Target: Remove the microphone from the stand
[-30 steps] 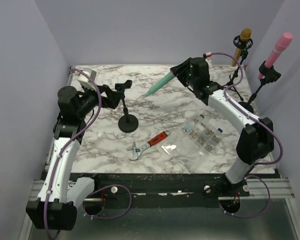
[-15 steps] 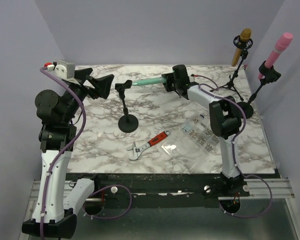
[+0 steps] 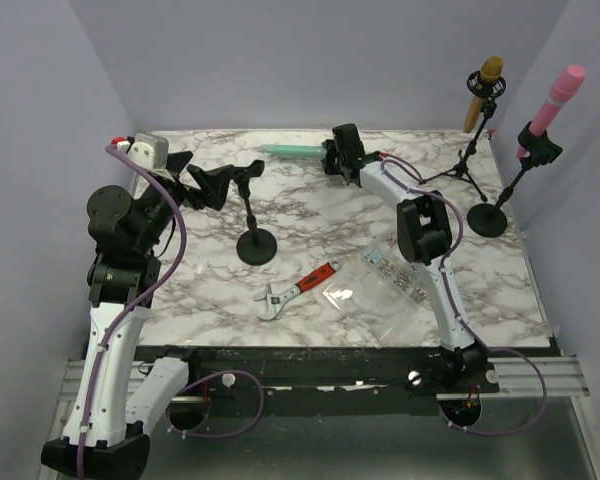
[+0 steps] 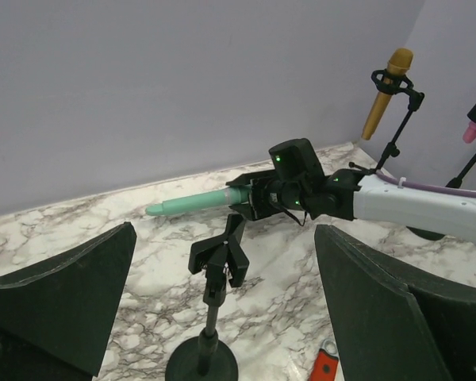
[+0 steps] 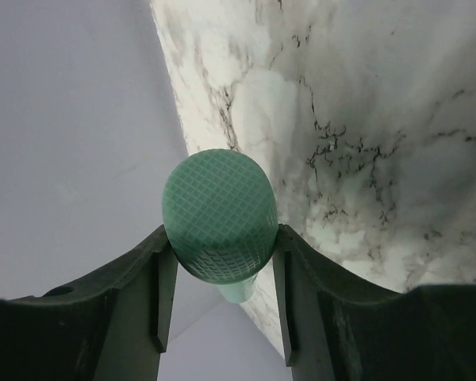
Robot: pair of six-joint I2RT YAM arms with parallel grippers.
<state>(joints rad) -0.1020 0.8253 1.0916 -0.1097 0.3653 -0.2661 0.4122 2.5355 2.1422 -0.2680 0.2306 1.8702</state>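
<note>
Right wrist view: my right pincer clamps the green microphone; left wrist view: my left pincer gapes wide, empty, facing the stand.

no text, brand, number or sign could be read in any view. the clear bag on the marble table carried small dark marks, too small to make out as writing.
</note>
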